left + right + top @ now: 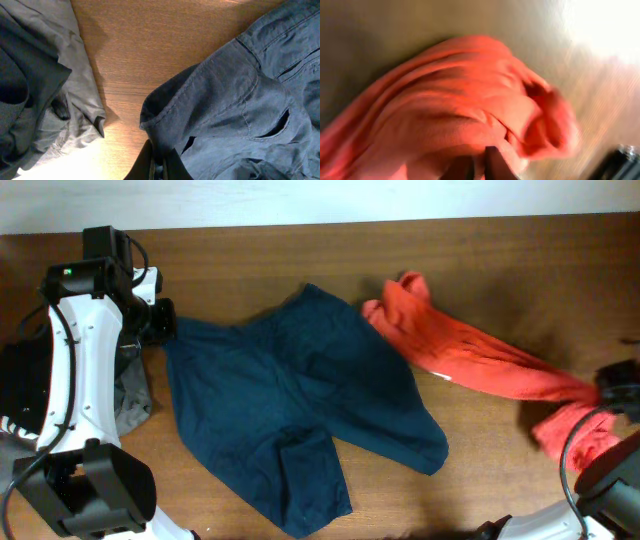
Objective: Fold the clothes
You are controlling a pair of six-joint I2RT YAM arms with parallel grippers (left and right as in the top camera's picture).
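Observation:
The clothes lie on the wooden table. A large navy-blue pair of shorts is spread flat in the middle, legs toward the front edge. My left gripper sits at its far-left corner. In the left wrist view this gripper is shut on a raised fold of the shorts. A red garment stretches from the table's middle back to the right, where my right gripper holds its end. In the blurred right wrist view the fingers stand close together with the red garment between them.
A grey garment lies bunched at the left edge beside the left arm, and in the left wrist view this grey garment is left of the shorts with bare wood between. A red bunch sits near the right arm's base.

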